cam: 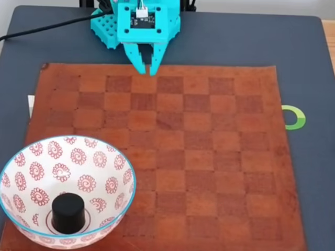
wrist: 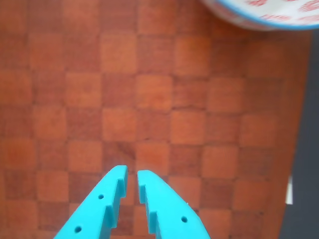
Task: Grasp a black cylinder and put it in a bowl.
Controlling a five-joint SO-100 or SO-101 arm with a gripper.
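The black cylinder stands upright on the bottom of the white bowl with red spiral flowers, at the lower left of the fixed view. A slice of that bowl's blue rim shows at the top right of the wrist view. My turquoise gripper hangs at the far edge of the brown checkered mat, well away from the bowl. Its fingers are nearly together with nothing between them, as the wrist view shows.
The checkered leather mat lies on a dark grey table. A green ring mark sits right of the mat. A black cable runs off to the left from the arm's base.
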